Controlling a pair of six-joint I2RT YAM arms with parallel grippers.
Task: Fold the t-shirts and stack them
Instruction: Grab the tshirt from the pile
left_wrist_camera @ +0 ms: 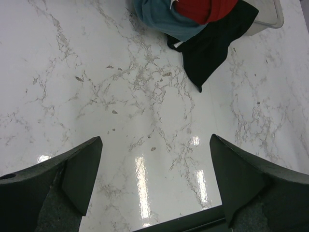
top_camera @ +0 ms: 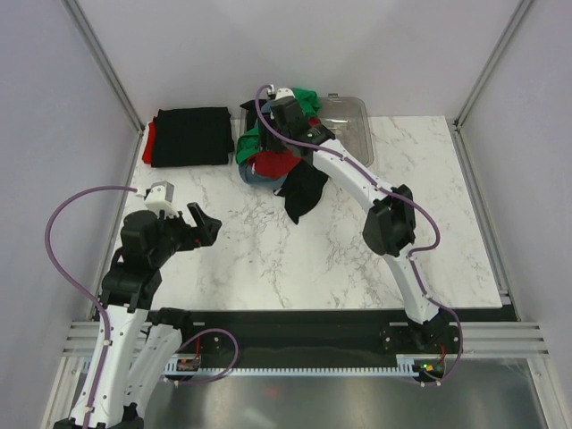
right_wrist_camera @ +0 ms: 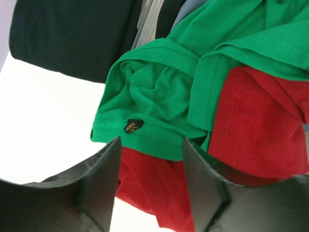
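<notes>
The right hand (right_wrist_camera: 150,145), jaws partly apart, hovered above the stitched hem of the bright green t-shirt (right_wrist_camera: 159,92), probably the surest hold on such light, limp cloth.

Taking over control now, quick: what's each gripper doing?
Left gripper: open, empty, over the table.
Right gripper: jaws apart above the green shirt hem and red shirt; it holds nothing yet.
</notes>
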